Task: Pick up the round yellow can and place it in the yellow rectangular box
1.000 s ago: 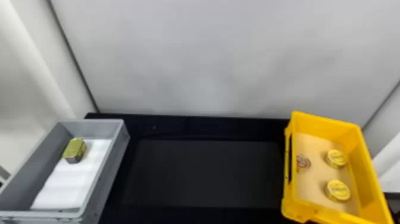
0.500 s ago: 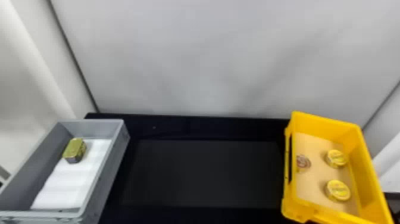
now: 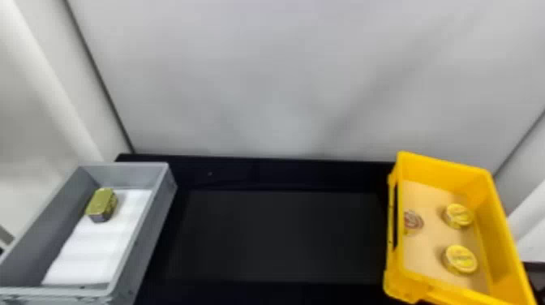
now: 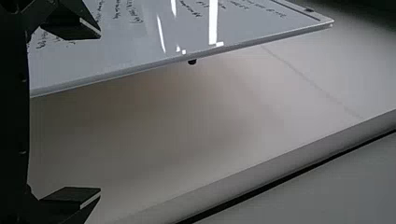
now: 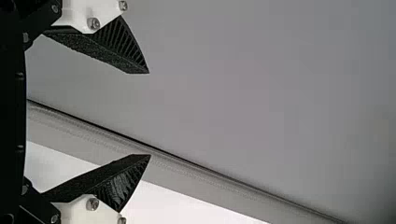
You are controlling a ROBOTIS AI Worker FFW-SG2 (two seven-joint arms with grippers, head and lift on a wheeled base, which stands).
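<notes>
The left pincer (image 4: 100, 113) is spread wide; the right pincer (image 5: 149, 114) is wide too; on the table (image 3: 284, 239), the near yellow can (image 3: 461, 259) and far yellow can (image 3: 458, 215) lie in the yellow box (image 3: 444, 159), round lids up, axes upright; the red-topped can (image 3: 413, 219) is beside them; the gold tin (image 3: 101, 202) is in the grey box (image 3: 125, 164), long axis running far-right to near-left.

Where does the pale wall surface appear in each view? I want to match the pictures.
Head view: pale wall surface behind the black table.
Left wrist view: pale surface beyond the left gripper, beside a written board.
Right wrist view: pale surface beyond the right gripper.
Shared landmark: a thin dark line; whether it is the same one, I cannot tell.
</notes>
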